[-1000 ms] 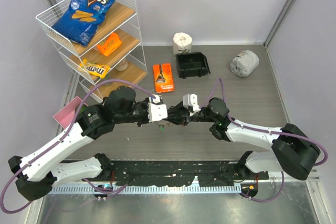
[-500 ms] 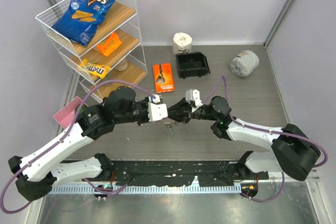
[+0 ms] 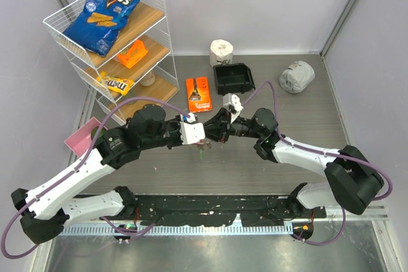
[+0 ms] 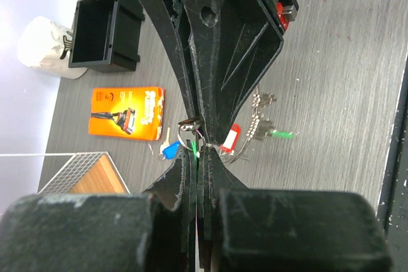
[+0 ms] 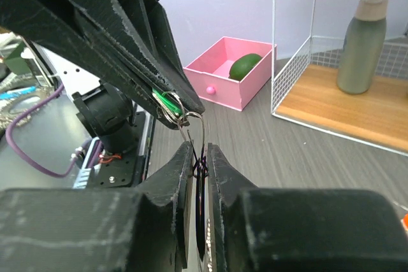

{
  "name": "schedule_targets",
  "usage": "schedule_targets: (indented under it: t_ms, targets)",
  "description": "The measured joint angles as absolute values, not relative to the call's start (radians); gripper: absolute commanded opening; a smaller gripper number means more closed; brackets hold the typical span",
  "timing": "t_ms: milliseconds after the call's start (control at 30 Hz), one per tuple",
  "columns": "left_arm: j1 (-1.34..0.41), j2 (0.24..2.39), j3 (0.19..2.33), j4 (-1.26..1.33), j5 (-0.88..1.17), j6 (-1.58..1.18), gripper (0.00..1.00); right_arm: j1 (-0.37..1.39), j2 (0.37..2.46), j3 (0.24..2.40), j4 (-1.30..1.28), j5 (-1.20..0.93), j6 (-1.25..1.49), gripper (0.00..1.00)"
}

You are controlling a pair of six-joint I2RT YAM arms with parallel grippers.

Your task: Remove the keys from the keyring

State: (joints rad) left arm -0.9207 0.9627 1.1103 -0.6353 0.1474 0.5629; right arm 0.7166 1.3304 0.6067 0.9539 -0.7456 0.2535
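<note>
My left gripper (image 3: 202,137) and right gripper (image 3: 215,132) meet tip to tip above the table's middle. In the left wrist view the left gripper (image 4: 196,155) is shut on a green-tagged key (image 4: 193,148) at the thin silver keyring (image 4: 189,133). A blue-tagged key (image 4: 169,151), a red-tagged key (image 4: 231,138), silver keys (image 4: 261,116) and another green tag (image 4: 280,134) hang from the wire. In the right wrist view the right gripper (image 5: 201,152) is shut on a thin dark wire loop of the keyring (image 5: 194,124). The left gripper's fingers (image 5: 127,42) hold the green tag (image 5: 167,101).
An orange razor packet (image 3: 199,94) and a black bin (image 3: 233,78) lie just beyond the grippers. A paper roll (image 3: 221,52), a grey crumpled bundle (image 3: 296,76), a wire shelf (image 3: 153,62) with snacks and a pink box (image 3: 81,137) stand around.
Both grippers have shifted toward the far side, the right wrist turning a little. The bunch of keys stays hanging between them.
</note>
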Motion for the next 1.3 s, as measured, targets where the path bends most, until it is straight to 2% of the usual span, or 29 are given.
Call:
schedule_targets:
  t_ms: [500,933,1300]
  targets:
    - [-0.923,1.014,1.105,-0.624,0.07,0.607,0.0,0.68,1.361,0.716,0.721,-0.762,0.437,0.05]
    - [-0.959,1.024,1.074,-0.625,0.026,0.692,0.0,0.672,1.383,0.854,0.379,-0.796,0.492,0.05]
    - [-0.969,1.052,1.072,-0.653,0.075,0.746,0.0,0.67,1.372,0.853,0.279,-0.797,0.5,0.05]
